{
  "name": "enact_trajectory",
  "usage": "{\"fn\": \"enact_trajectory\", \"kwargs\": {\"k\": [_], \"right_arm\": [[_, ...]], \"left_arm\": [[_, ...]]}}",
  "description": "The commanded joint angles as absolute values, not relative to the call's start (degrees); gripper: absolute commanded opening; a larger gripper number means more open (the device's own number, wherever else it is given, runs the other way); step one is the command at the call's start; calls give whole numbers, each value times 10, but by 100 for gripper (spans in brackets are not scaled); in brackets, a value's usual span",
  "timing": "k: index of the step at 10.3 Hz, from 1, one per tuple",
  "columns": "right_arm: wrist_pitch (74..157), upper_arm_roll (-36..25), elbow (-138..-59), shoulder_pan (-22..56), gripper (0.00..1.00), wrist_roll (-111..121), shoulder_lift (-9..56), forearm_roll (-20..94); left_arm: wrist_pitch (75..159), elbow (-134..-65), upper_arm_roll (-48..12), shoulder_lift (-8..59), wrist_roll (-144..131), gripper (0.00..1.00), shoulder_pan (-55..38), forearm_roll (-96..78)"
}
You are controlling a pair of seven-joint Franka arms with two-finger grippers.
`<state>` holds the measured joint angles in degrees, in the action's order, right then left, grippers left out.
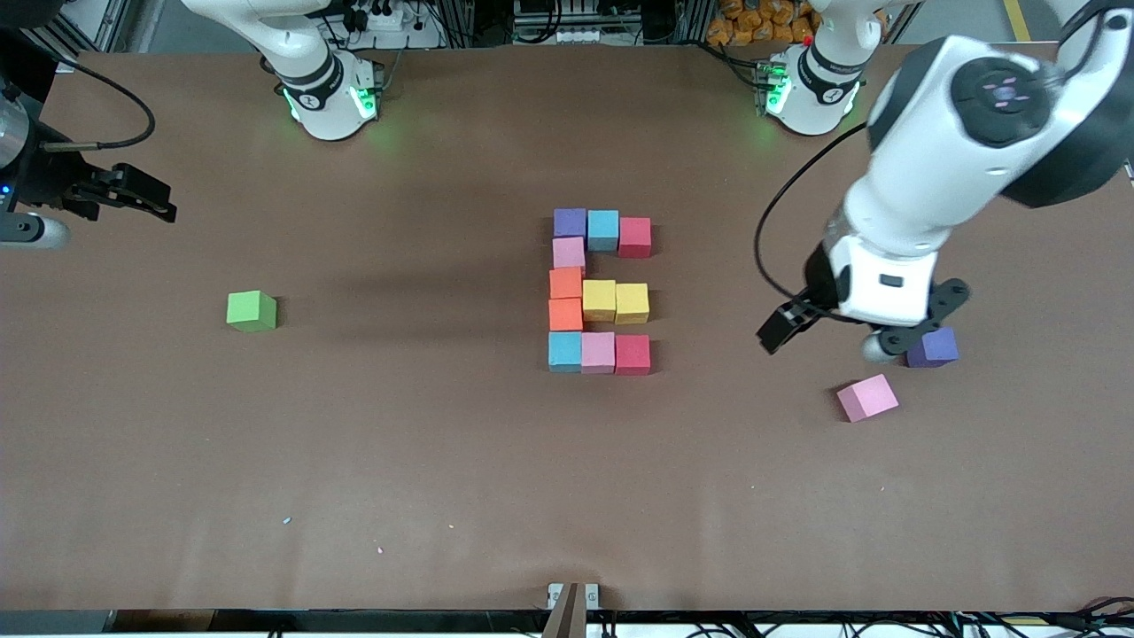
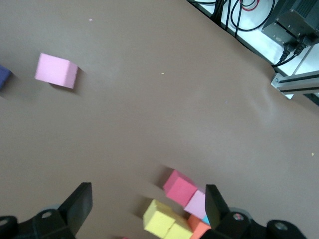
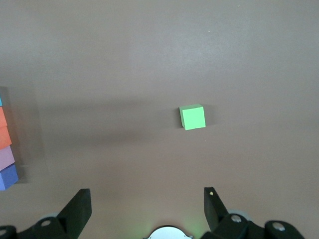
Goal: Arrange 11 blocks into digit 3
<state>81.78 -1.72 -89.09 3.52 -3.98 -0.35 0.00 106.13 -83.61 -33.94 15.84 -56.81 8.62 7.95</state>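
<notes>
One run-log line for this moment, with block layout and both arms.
blocks: eleven grouped mid-table | left gripper: open, empty, over table beside loose purple block | loose pink block | right gripper: open, waiting

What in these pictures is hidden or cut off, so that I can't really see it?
- Front view: the loose purple block is partly covered by the left gripper above it.
- Left wrist view: that block is cut by the picture's edge; the yellow blocks sit half out of frame.
- Right wrist view: the block column is cut off at the edge.
</notes>
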Motion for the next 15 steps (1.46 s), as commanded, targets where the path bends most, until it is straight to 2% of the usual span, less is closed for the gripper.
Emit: {"fn": "enact_trajectory", "kwargs": {"k": [1,6,13,15], "right_arm": [[813,-19,-889,36,100,-39,-4,4],[813,-19,-889,36,100,-38,-4,4],[813,-19,-891,35,100,-39,-4,4],[813,-19,-890,35,100,-39,-4,4]], "left_arm": [[1022,-842,-256,105,-451,100,52,38],[940,-843,-114,40,-278,100,4,-32],[862,-846,-34,-10,-128,100,-28,-23],[848,-847,-28,-16,-123,100,-28,-23]]}}
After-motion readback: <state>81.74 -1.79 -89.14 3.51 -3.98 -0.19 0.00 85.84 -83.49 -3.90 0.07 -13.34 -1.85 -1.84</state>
